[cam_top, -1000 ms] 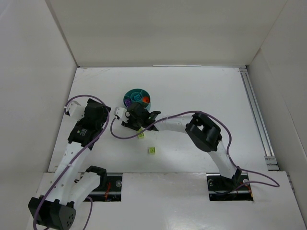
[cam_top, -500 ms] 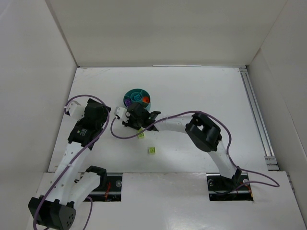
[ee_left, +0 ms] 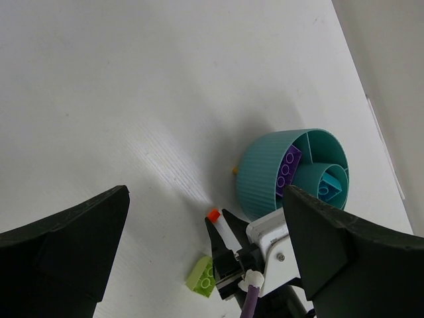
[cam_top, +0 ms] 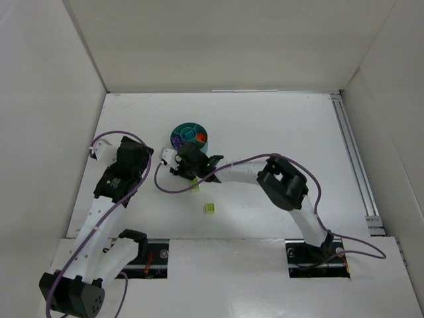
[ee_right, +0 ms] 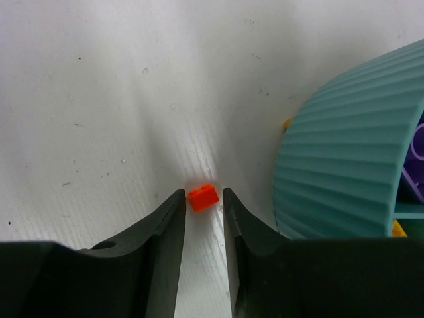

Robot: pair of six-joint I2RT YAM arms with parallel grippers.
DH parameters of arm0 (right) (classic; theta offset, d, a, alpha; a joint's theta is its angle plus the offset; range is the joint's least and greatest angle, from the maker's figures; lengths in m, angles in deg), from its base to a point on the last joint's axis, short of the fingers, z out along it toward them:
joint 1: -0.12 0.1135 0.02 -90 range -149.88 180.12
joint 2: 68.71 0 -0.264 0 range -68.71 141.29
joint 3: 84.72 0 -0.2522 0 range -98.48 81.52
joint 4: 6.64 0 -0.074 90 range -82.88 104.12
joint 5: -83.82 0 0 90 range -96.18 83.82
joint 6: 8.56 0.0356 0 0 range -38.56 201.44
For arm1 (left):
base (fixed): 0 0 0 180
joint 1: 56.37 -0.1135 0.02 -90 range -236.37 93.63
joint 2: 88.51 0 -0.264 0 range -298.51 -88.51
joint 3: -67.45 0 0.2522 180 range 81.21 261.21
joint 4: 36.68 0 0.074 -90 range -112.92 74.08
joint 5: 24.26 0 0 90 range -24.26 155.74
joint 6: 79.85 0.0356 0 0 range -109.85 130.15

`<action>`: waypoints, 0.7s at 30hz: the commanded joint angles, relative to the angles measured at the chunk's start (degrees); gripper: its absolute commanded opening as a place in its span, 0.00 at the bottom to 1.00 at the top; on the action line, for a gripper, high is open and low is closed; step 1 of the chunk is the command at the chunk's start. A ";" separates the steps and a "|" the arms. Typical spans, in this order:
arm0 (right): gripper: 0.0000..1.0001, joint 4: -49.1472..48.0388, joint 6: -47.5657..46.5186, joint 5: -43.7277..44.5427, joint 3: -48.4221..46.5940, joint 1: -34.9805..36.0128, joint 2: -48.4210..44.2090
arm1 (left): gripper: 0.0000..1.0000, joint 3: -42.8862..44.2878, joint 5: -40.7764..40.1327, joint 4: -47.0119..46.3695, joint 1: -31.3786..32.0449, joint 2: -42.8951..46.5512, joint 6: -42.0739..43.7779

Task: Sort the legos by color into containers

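The right gripper [ee_right: 204, 191] has its jaws narrowed either side of a tiny orange plastic brick [ee_right: 203, 197] at their tips; I cannot tell whether they pinch it. The brick's long axis spans the gap, slightly tilted. A ribbed round teal plastic dish [ee_right: 344, 152] stands close to their right, and bare white table [ee_right: 99, 99] lies ahead and left. The left gripper [ee_left: 205, 192] gapes wide and holds nothing.

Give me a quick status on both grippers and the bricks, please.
Left gripper open, empty. Right gripper open narrowly, straddling orange brick on table beside teal dish, not clamped. Two lime bricks loose nearby. Path to dish unobstructed.
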 commanded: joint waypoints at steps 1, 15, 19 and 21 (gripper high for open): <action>0.33 1.39 0.72 1.04 2.27 0.40 -2.52 | 1.00 -0.38 0.02 -1.36 -0.33 0.20 1.18; 0.16 0.87 -0.33 -1.24 1.67 0.40 -2.52 | 1.00 -0.38 0.54 -1.89 -0.33 -0.33 1.18; 0.15 0.34 -0.95 -1.86 0.61 0.40 -3.05 | 1.00 -0.38 0.54 -1.89 -0.33 -0.33 1.18; 0.15 0.34 -0.95 -1.86 0.61 0.40 -3.05 | 1.00 -0.38 0.54 -1.89 -0.33 -0.33 1.18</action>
